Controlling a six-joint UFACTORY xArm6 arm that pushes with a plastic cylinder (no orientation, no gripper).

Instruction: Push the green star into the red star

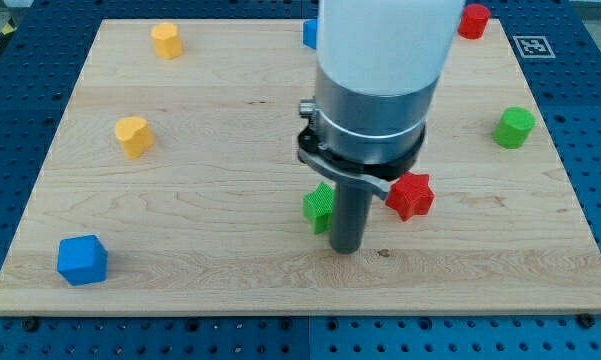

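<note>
Tip [347, 248] is sitting just below and between the two stars, nearer the counter's [230, 150] bottom edge than its top. Green star [319, 205] is showing at the rod's left side, partly hidden behind it, apparently touching or nearly so. Red star [410, 195] is lying to the right, close to the green one, with the rod standing in front of the gap between them. No gripper is fitted, so nothing is being held. For a rightward shove, I judge the tip is needing to get round to the green star's left side first.
</note>
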